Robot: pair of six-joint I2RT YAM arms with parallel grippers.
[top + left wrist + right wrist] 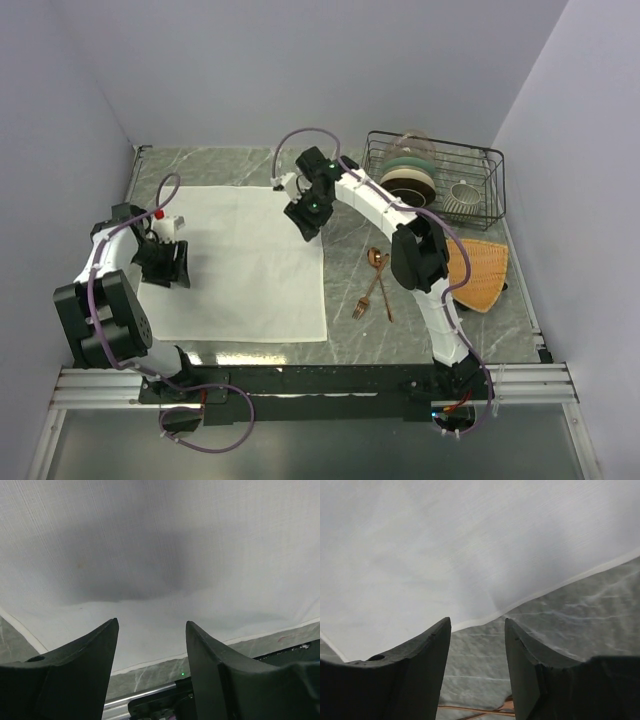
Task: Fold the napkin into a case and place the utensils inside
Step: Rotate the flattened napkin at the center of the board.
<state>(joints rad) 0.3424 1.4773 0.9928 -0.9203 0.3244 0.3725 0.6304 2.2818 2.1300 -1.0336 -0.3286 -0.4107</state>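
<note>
One napkin [245,265] lies flat and unfolded on the counter [350,345], with one fork [360,308] and one spoon [376,259] crossed just right of it. The left fingers [172,265] hover at its left edge and the right fingers [305,218] at its far right corner, both pairs parted and empty. If you pinch unevenly, the fold may skew, or the cloth may drag into the utensils.

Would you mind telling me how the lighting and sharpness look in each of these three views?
Top external: soft, even light, sharp throughout, no glare on the napkin. Left wrist: a broad grey shadow falls on the cloth beyond the left gripper, weave still crisp. Right wrist: cloth evenly bright, no glare; the right gripper shows as a dark, near-featureless shape.
</note>
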